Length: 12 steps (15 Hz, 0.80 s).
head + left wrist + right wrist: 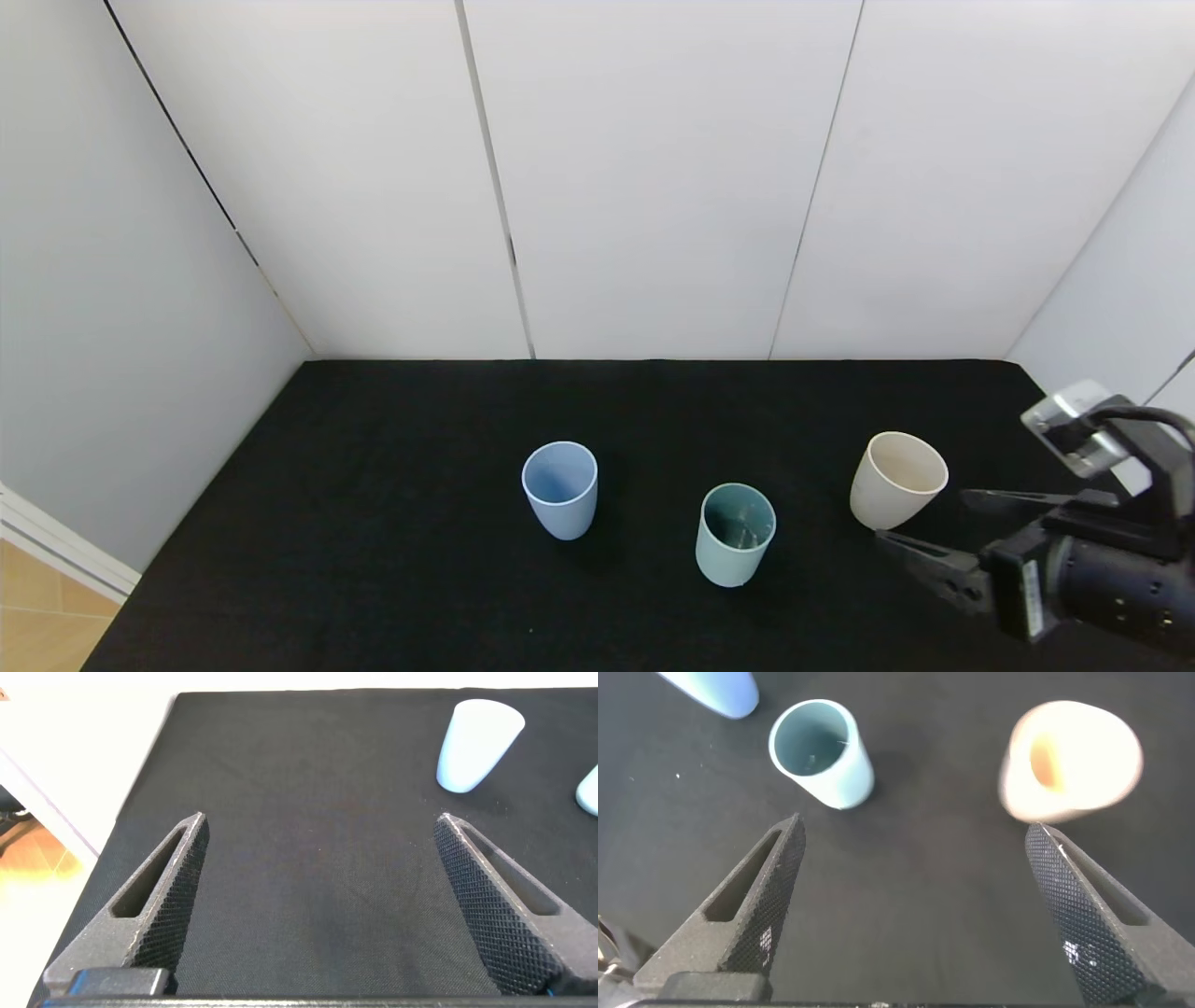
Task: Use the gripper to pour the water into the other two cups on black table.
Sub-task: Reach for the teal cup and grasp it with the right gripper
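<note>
Three cups stand upright on the black table (392, 523): a light blue cup (560, 488) to the left, a teal-green cup (735, 534) in the middle and a cream-beige cup (894, 478) to the right. Faint glints of water (744, 532) show inside the teal-green cup. My right gripper (924, 519) is open and empty, low at the right, just in front of the beige cup and right of the teal-green cup. In the right wrist view its jaws (914, 824) stand wide, with the teal-green cup (822, 751) and beige cup (1069, 761) ahead. My left gripper (320, 818) is open and empty over bare cloth.
White wall panels (653, 177) close the table's back and sides. The table's left edge (131, 597) drops to a wooden floor (37, 616). In the left wrist view the light blue cup (476, 742) stands far ahead.
</note>
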### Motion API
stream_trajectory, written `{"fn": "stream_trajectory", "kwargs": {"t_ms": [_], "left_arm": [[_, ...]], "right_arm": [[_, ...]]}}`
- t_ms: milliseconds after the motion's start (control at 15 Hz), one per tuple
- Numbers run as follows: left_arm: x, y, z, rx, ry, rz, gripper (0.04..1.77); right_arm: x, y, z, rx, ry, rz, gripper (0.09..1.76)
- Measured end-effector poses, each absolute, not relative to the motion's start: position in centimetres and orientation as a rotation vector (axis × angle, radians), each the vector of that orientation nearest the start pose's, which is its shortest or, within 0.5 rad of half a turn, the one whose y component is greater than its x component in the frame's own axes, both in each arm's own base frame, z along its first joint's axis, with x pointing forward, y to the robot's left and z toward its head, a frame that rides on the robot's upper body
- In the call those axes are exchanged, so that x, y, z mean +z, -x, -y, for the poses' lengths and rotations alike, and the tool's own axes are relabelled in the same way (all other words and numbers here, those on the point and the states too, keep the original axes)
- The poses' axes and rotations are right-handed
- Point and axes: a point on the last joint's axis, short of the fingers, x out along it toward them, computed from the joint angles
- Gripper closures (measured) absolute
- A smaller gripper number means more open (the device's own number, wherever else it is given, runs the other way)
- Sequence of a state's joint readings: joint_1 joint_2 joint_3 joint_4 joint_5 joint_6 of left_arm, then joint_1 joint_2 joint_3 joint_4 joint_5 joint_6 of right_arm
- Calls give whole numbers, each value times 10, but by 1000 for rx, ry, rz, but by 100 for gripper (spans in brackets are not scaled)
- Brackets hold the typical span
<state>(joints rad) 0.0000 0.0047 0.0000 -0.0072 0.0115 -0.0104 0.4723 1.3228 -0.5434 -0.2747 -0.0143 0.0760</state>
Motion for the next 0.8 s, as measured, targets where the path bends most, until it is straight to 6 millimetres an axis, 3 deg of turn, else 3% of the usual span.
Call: {"fn": "stream_trajectory", "kwargs": {"t_ms": [267,800], "left_arm": [[76,22,0,12,10,3,9],[76,22,0,12,10,3,9]], "right_arm": [[145,-197,-123,438,112,-565,14],[110,-202,-159,504,128,-690,14]]}}
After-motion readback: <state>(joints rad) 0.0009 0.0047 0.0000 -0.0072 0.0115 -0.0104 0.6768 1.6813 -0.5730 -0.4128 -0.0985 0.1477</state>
